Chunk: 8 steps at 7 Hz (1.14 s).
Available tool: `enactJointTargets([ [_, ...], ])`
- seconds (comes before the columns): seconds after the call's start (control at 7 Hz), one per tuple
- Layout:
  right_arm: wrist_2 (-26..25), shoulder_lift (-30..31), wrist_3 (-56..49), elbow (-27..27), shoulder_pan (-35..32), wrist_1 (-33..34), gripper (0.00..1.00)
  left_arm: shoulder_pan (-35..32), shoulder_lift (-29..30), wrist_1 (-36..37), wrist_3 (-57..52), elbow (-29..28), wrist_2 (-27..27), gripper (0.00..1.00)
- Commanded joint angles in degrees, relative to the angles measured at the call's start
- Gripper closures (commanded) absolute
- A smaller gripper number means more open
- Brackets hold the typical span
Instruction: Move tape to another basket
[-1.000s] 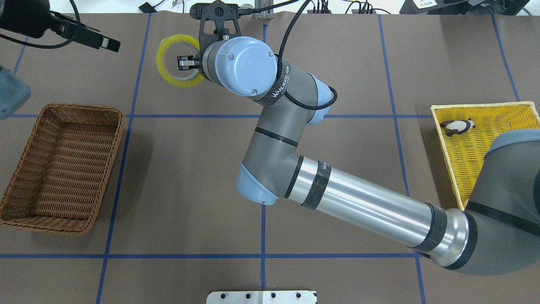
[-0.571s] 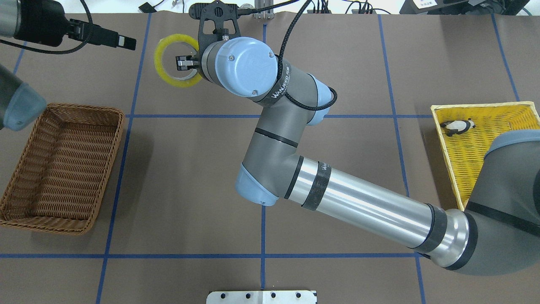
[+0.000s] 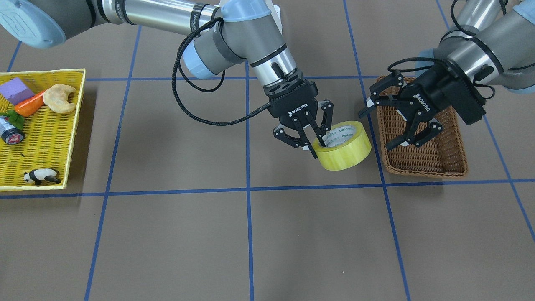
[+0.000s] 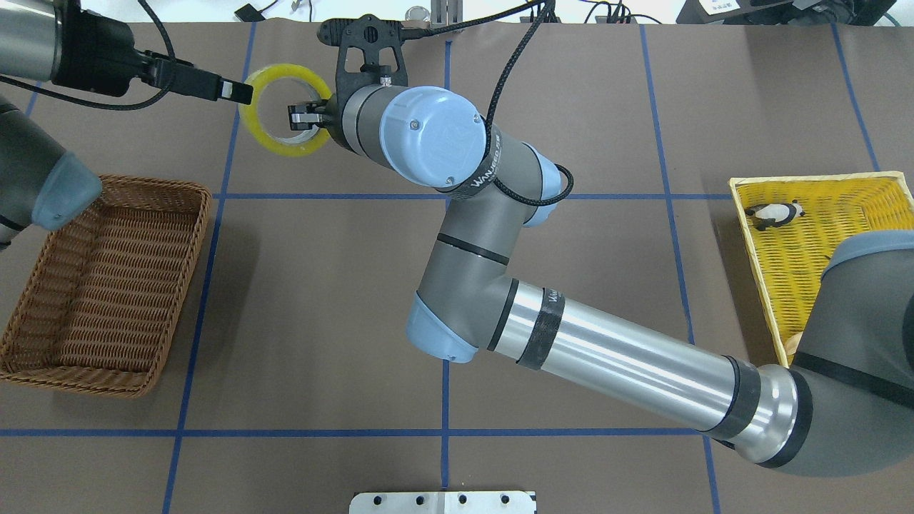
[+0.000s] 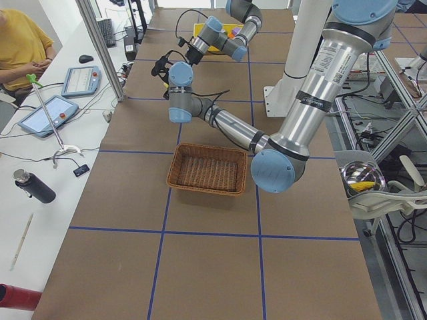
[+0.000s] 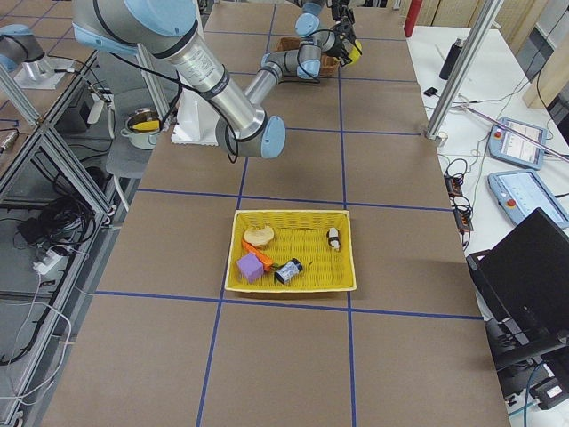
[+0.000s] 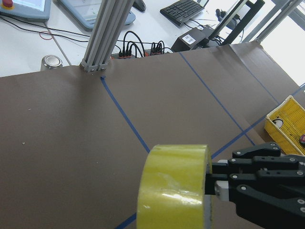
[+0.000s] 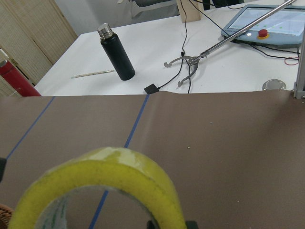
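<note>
The tape [image 3: 347, 152] hangs tilted in the right claw [image 3: 318, 143]. It appears lifted off the surface [image 3: 175, 234], out toward the operators' edge on the robot's left half. The claw is closed on the wall of the roll. One finger [image 4: 301, 116] reaches down into the white printed core and the other presses on the yellow outside. In the left wrist view the roll fills the foreground with brown surface and blue grid lines behind it, and the black fingers come in from the side.

The left claw [image 3: 375, 130] is spread wide with nothing between its fingers. It hovers just beside the tape on the basket's side. In the overhead view one fingertip comes right up to the roll's rim, and I cannot tell whether it touches.

The basket [image 3: 426, 171] sits on the surface by the robot's left edge. The tape is outside it, just beyond the basket corner that points toward the operators' edge and the middle of the surface. The left arm reaches across above the basket.

Well apart, by the robot's right edge, lies a yellow tray [image 3: 77, 121]. It holds a panda figure [image 3: 40, 176], a small dark can [image 3: 11, 134], a carrot [image 3: 29, 104], a purple block [image 3: 16, 90] and a pale pastry-shaped piece [image 3: 59, 98].
</note>
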State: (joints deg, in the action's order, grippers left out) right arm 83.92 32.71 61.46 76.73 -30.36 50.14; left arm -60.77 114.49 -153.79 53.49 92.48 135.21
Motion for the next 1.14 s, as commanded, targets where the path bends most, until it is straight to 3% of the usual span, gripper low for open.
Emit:
enactJointTargets([
  [0.0,-0.2,0.3,0.0,0.1,0.7,-1.8,1.00,0.0,0.3,0.0,0.2,-0.2,0.4,0.01],
  [0.57,-0.2,0.3,0.0,0.9,1.3,-3.3,1.00,0.5,0.3,0.0,0.2,-0.2,0.5,0.03],
  [0.71,-0.2,0.3,0.0,0.9,1.3,-3.4,1.00,1.4,0.3,-0.1,0.1,0.1,0.5,0.33],
  [0.86,-0.2,0.3,0.1,1.3,1.2,-3.6,0.63,1.9,0.2,-0.1,0.0,0.2,0.5,0.99],
  [1.0,-0.7,1.3,0.1,1.7,1.5,-6.8,0.01,1.9,0.3,-0.1,-0.2,0.2,0.5,1.00],
])
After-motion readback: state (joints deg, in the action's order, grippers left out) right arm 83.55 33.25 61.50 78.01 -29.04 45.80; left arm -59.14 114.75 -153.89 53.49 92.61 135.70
